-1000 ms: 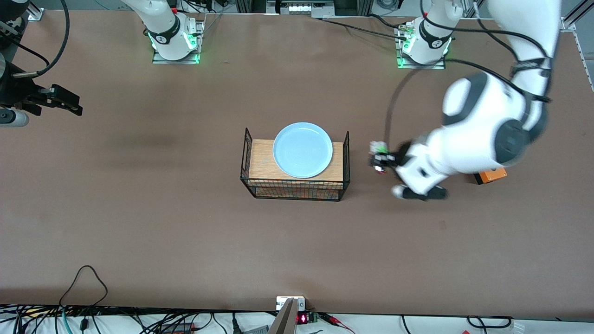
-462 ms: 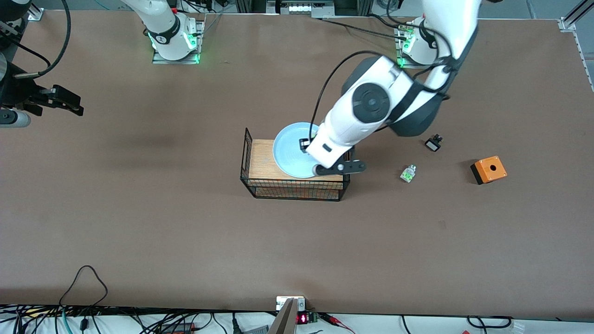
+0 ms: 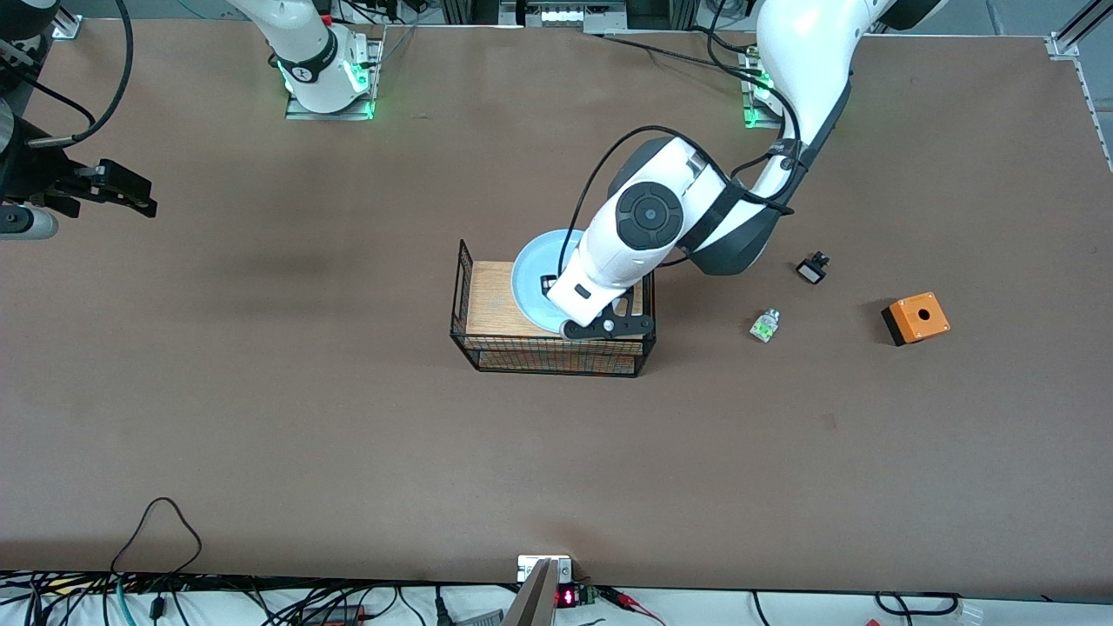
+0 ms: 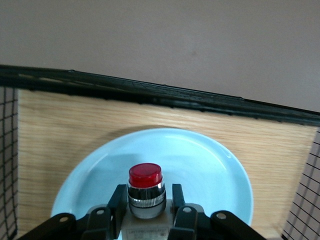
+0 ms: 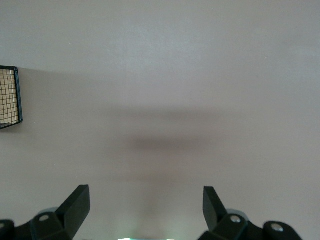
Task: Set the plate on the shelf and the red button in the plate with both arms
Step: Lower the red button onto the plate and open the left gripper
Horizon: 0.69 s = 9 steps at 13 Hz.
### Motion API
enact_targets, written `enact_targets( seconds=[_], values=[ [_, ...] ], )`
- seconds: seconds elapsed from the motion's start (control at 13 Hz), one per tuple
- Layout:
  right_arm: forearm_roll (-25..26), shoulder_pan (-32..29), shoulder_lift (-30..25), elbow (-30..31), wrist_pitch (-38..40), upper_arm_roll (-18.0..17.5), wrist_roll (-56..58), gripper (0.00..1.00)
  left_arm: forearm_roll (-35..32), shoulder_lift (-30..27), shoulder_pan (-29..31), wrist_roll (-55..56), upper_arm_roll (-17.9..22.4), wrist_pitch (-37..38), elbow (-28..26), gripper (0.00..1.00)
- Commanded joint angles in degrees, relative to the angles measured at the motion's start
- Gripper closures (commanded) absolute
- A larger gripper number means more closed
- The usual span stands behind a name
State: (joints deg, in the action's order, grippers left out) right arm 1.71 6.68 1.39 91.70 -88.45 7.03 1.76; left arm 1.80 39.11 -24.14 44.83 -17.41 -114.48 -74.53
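Over pale plate (image 4: 210,170), red-capped button (image 4: 145,184)

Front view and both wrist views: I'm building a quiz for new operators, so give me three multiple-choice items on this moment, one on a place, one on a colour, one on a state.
1. Where is the plate?
A. on the wooden board in the wire basket
B. on the bare table
C. on the orange box

2. What colour is the tip of the red button that the left gripper holds?
A. green
B. red
C. black

3. How is the right gripper?
A. shut on the plate
B. shut on nothing
C. open, holding nothing

Answers:
1. A, the front view shows the plate on the board between the basket's wire ends.
2. B, the left wrist view shows a red cap above a metal ring.
3. C, its fingers stand wide apart over bare table.
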Motion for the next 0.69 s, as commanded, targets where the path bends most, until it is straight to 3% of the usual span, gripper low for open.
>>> enact_targets(
  seconds=[0.0, 0.15, 0.46, 0.62],
  values=[
    [-0.83, -0.09, -0.24, -0.03, 0.64, -0.18, -0.27, 0.00, -1.89, 0.27, -1.35, 1.31, 0.36, 0.57, 0.79, 0.47],
    [-0.83, -0.09, -0.24, -0.03, 0.64, -0.18, -0.27, 0.00, -1.89, -0.08, -1.26, 1.58, 0.27, 0.66, 0.96, 0.00],
    [-0.39, 2.10, -0.24, -0.03, 0.73, -0.18, 0.09, 0.00, -1.89, -2.79, -0.13, 0.88, 0.27, 2.67, 1.40, 0.00],
    [-0.48, 2.37, -0.33, -0.03, 0.82, -0.18, 0.00, 0.00, -2.06, -6.30, 2.24, 0.35, 0.36, 8.54, 1.93, 0.00]
  ],
)
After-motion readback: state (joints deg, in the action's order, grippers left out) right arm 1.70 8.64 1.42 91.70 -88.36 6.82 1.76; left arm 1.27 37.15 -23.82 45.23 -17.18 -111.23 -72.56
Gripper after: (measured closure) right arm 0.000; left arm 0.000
